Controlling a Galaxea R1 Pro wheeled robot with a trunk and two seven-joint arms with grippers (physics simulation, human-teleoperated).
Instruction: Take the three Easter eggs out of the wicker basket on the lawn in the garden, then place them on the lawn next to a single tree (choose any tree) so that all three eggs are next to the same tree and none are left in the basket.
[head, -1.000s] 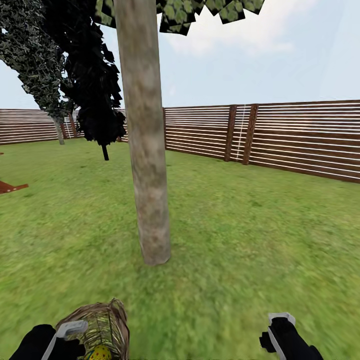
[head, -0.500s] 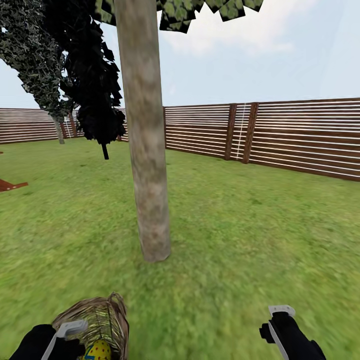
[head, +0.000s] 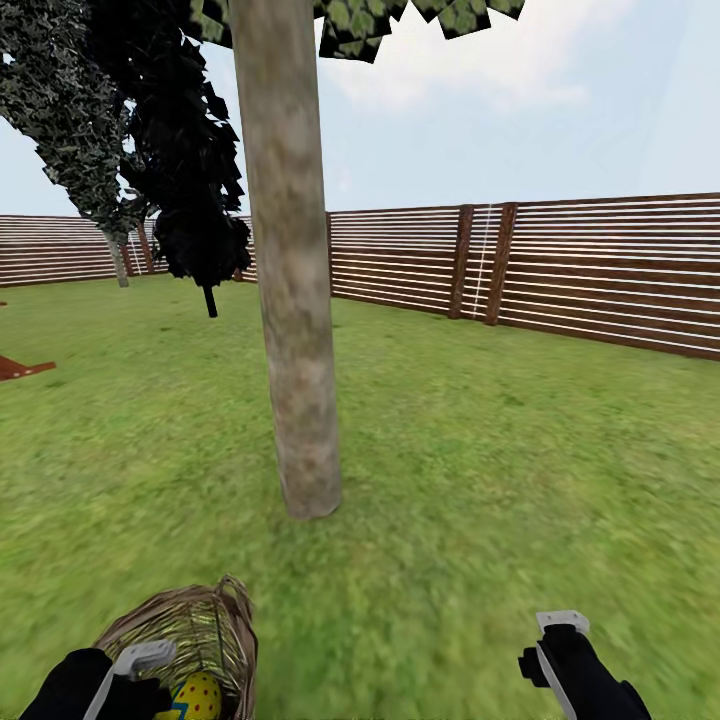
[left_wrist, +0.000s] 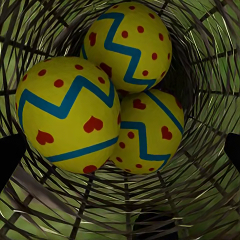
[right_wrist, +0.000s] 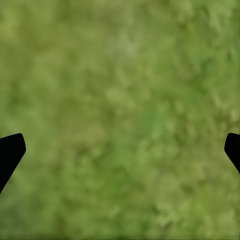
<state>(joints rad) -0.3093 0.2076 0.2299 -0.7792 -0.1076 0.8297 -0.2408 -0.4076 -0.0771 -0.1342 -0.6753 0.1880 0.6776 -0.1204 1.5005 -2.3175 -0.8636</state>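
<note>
Head view: more of the basket (head: 190, 640) shows than a second ago, egg (head: 193, 697) clearer; left gripper (head: 125, 680) sits at its rim, grip unclear. Tree (head: 295, 300) just ahead on the lawn (head: 480, 470). Right gripper (head: 560, 655) cut off by the frame.

Left wrist: three eggs (left_wrist: 67, 117) touching, inside the basket, between spread fingertips (left_wrist: 10, 155).

Right wrist: fingertips (right_wrist: 10, 150) wide apart over grass, nothing held.
</note>
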